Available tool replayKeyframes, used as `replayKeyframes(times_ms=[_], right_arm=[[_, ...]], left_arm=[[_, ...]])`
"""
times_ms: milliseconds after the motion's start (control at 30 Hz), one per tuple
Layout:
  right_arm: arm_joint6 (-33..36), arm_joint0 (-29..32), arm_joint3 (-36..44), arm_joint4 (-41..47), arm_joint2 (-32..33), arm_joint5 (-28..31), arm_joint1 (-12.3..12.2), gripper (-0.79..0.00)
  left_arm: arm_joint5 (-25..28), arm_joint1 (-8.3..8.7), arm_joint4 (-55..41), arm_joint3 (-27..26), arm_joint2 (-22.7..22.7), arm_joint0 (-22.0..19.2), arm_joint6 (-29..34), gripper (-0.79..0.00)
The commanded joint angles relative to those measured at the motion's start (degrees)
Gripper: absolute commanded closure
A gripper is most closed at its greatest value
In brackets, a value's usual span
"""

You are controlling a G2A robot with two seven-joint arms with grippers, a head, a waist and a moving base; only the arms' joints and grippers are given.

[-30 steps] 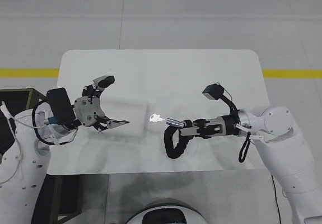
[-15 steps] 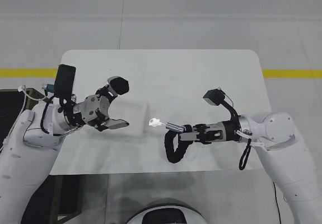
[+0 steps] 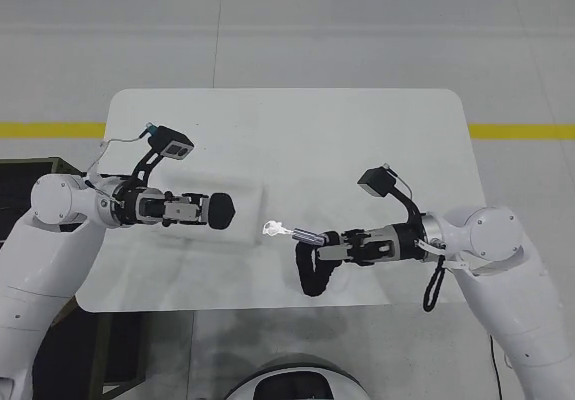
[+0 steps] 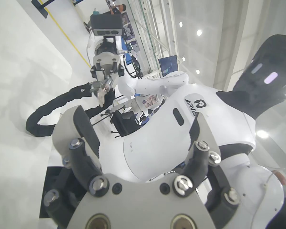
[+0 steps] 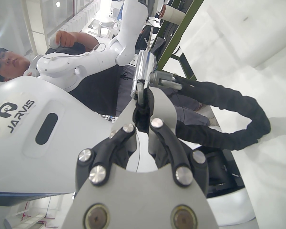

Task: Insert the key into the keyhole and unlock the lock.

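Right pincer: the right pincer (image 5: 143, 108) has its two fingers pressed together on the black sleeved cable of the lock (image 3: 312, 255), clamped just behind the metal end piece
Barrel: the chrome barrel (image 5: 143, 71) stands right at the tips of the right pincer, touching the black sleeve that the fingers squeeze, and juts out past them in line with the arm
Cable loop: the black cable loop (image 3: 312, 275) leaves the barrel beside the right pincer's tips, curves away to one side and bends back to the pincer's fingertips; it hangs low over the table, and I cannot tell whether it rests on it
Key: the key (image 3: 275, 230) sticks out of the far end of the barrel, beyond the right pincer's fingertips, with its pale bow pointing toward the left pincer; how far it is turned cannot be told
Left pincer: the left pincer (image 4: 138, 120) holds its fingers (image 4: 83, 125) spread well apart with nothing between them; it faces the right pincer across a short gap
Key and left pincer: the key lies in front of the left pincer's tips, a little off to the side nearer the robot, near but not touching
Table: the white table (image 3: 367, 130) lies beneath both pincers
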State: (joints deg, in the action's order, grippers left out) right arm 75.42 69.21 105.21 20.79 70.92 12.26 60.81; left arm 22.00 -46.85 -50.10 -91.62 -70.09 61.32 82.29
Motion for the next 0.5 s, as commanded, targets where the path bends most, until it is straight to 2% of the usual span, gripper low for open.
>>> replayKeyframes(times_ms=[0,33,67,200,233,300,367,400,467], right_arm=[[-0.14,-0.34,-0.12,-0.07,-0.43,-0.04,0.10,0.000],[-0.18,-0.57,-0.22,-0.13,-0.67,-0.11,0.16,0.000],[-0.26,-0.78,-0.30,-0.18,-0.91,-0.17,0.22,0.000],[-0.37,-1.47,-0.66,-0.46,-1.65,-0.40,0.41,0.000],[-0.35,-1.61,-0.71,-0.54,-1.79,-0.47,0.45,0.000],[-0.32,-1.82,-0.86,-0.62,-2.03,-0.52,0.53,0.000],[-0.31,-1.98,-1.02,-0.62,-2.26,-0.61,0.62,0.000],[-0.33,-2.07,-1.11,-0.74,-2.32,-0.68,0.65,0.000],[-0.22,-2.18,-1.17,-0.70,-2.42,-0.68,0.71,0.000]], left_arm=[[0.95,-0.59,3.08,0.07,1.97,-0.04,-0.96,-0.486],[1.20,-0.93,3.28,0.34,2.87,0.05,-1.22,-0.477],[1.28,-1.23,3.78,0.39,3.59,-0.03,-1.29,-0.397],[1.70,-2.26,4.72,1.03,5.20,-0.21,-1.89,-0.360],[1.82,-2.48,4.87,1.10,5.36,-0.28,-1.83,-0.317],[1.85,-2.91,4.38,1.31,5.47,-0.19,-2.26,-0.314],[1.58,-3.27,4.40,1.32,5.55,-0.21,-1.92,-0.194],[1.48,-3.45,4.35,1.30,5.60,-0.18,-1.74,-0.182],[1.14,-3.80,4.39,1.39,5.59,-0.19,-1.63,-0.089]])
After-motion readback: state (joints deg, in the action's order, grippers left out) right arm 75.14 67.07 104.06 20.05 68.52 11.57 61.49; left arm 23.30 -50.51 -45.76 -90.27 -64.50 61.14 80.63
